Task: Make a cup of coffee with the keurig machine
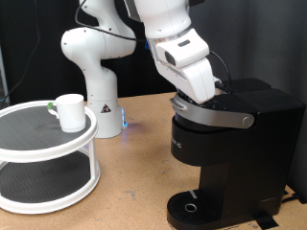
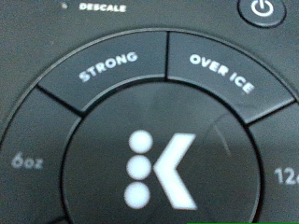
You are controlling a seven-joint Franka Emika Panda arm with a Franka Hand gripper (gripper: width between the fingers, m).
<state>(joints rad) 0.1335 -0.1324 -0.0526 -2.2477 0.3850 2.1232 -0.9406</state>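
The keurig machine (image 1: 225, 153) stands at the exterior view's right, matte black with a silver-grey top ring and handle and a round drip tray at its base. My gripper is down on the machine's top, hidden behind the white hand (image 1: 192, 72); its fingers do not show. The wrist view is filled by the machine's button panel (image 2: 159, 168): a round centre button with a white K logo, ringed by STRONG, OVER ICE and 6oz buttons, with a power button at the corner. The white cup (image 1: 69, 111) sits on the upper shelf of a round white stand, apart from the machine.
A two-tier round white stand (image 1: 43, 158) is at the exterior view's left on the wooden table. The white robot base (image 1: 101, 91) stands behind it, with a small blue light beside it. A black curtain backs the scene.
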